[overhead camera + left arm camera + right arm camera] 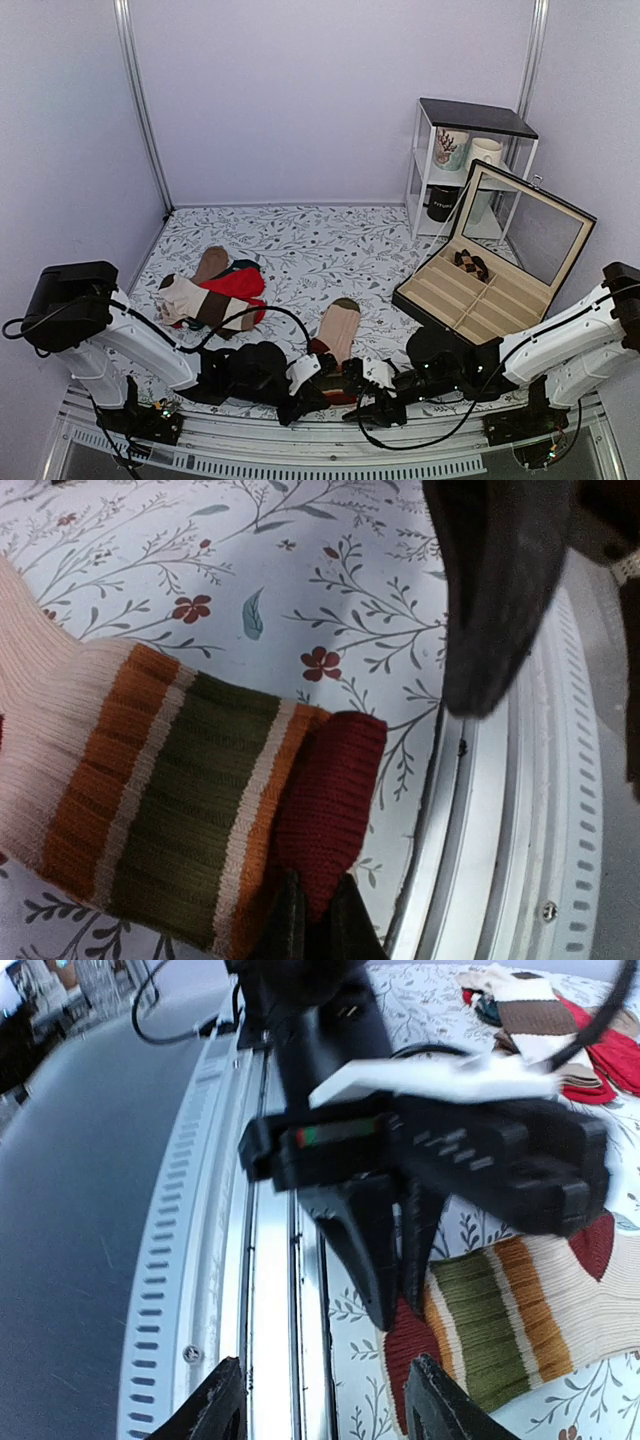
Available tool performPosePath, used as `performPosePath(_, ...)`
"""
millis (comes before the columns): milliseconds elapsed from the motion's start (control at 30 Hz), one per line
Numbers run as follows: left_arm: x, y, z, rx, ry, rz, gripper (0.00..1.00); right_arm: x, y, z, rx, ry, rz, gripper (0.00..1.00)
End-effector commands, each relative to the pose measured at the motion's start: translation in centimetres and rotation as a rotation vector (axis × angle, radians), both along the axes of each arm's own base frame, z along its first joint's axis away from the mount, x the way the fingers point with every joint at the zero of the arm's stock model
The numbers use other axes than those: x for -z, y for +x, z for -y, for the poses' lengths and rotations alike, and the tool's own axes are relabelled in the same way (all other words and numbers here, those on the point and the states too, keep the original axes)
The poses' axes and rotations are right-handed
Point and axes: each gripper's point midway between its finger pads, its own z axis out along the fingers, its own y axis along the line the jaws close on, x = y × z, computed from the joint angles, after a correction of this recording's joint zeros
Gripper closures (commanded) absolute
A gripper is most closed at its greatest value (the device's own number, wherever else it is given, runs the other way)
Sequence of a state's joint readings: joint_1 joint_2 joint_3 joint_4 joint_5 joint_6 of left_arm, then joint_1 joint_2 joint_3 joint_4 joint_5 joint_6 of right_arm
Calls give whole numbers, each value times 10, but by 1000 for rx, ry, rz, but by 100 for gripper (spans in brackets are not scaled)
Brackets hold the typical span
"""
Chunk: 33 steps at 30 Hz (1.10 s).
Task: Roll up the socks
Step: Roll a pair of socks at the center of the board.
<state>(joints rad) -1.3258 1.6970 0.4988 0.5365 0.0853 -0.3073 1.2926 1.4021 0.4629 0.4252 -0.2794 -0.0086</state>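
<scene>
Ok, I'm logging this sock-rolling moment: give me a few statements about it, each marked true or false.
The left gripper is shut on the maroon cuff of the striped sock. True.
The right gripper grips that sock too. False: it is open, holding nothing.
The lid of the box stands open. True.
The red sock lies in that box. False: it lies in the pile at the left.
</scene>
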Motion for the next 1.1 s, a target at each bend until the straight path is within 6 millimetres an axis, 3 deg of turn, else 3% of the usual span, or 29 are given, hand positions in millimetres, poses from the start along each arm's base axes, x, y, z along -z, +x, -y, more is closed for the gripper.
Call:
performPosePath(0, 60, -16, -50, -2, 244, -142, 100, 23, 11, -3, 34, -81, 205, 44)
performPosePath(333, 62, -16, -56, -2, 254, -154, 100, 53, 23, 0, 69, -184, 291, 45)
performPosePath(567, 64, -17, -59, -5, 255, -159, 100, 65, 21, -5, 55, -215, 295, 52)
performPosePath(767, 67, -18, -60, -3, 254, -164, 100, 70, 20, -7, 62, -230, 275, 69)
performPosePath(933, 61, -10, -59, -23, 240, -126, 100, 89, 16, -3, 74, -312, 194, 81)
performPosePath(967, 57, -7, -57, -30, 231, -105, 98, 92, 14, -2, 78, -325, 172, 82)
performPosePath(1033, 43, 2, -52, -47, 194, -46, 78, 96, 10, 1, 98, -341, 100, 85)
performPosePath(1067, 32, 6, -49, -57, 170, 0, 77, 97, 8, 2, 103, -347, 76, 85)
